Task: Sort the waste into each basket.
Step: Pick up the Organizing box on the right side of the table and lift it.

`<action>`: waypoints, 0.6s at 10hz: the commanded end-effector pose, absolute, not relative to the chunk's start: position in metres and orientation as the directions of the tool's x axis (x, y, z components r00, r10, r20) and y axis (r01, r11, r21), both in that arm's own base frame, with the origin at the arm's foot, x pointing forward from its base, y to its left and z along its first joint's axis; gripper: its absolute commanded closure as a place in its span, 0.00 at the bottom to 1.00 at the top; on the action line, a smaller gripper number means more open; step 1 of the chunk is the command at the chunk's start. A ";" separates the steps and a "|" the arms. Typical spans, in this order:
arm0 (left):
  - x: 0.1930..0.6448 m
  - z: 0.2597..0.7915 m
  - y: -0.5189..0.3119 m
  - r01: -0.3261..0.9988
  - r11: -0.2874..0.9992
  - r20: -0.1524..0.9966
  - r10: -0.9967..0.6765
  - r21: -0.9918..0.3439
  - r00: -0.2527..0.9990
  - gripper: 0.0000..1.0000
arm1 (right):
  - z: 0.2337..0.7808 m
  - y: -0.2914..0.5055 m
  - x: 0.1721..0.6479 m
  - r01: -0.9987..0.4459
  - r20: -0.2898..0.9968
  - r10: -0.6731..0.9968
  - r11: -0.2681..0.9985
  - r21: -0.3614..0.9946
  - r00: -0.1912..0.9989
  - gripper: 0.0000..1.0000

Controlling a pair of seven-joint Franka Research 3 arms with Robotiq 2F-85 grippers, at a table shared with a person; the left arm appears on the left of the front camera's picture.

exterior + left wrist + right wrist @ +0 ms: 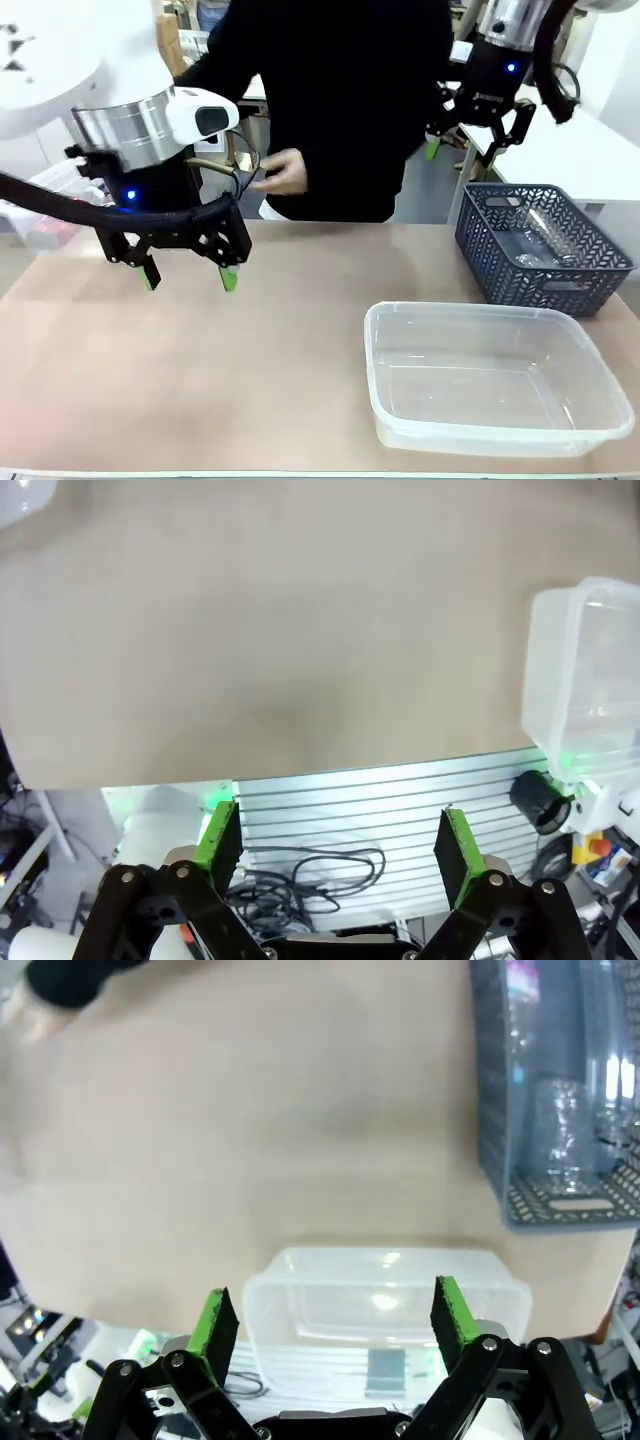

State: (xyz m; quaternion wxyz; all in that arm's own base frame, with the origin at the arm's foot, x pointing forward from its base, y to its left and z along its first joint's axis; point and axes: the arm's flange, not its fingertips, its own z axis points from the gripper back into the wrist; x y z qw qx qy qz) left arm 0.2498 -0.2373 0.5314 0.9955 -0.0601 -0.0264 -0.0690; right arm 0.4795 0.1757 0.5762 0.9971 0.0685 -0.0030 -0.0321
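Hanging over the bare table (200, 380), the left claw (188, 278) gapes wide and empty; the right claw (470, 140), raised high, is likewise spread and empty. A clear tub (495, 375) sits near the front edge, beside a blue basket (545, 245) holding clear bottles (545, 235). A person's hand (283, 172) hovers beyond.

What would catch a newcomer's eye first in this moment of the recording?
First, the left gripper, its black fingers and green pads spread open above bare tan table, empty. Next, the clear rectangular plastic tub sitting empty at front right, with the dark blue-grey lattice basket behind it holding clear plastic bottles. The right gripper hangs open, high before the person in black.
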 end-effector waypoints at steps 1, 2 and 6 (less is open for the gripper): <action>0.237 0.526 -0.245 0.145 0.984 0.076 -0.137 -0.108 0.988 0.00 | 0.570 0.157 0.457 -0.048 -0.065 0.058 0.989 0.142 0.996 0.00; 0.241 0.523 -0.257 0.098 0.986 0.050 -0.091 -0.138 0.995 0.00 | 0.564 0.121 0.420 -0.114 -0.132 0.133 0.983 0.143 0.982 0.00; 0.221 0.512 -0.368 0.049 0.976 -0.007 -0.052 -0.214 0.999 0.00 | 0.511 0.010 0.244 0.004 -0.093 0.006 0.994 0.107 0.996 0.00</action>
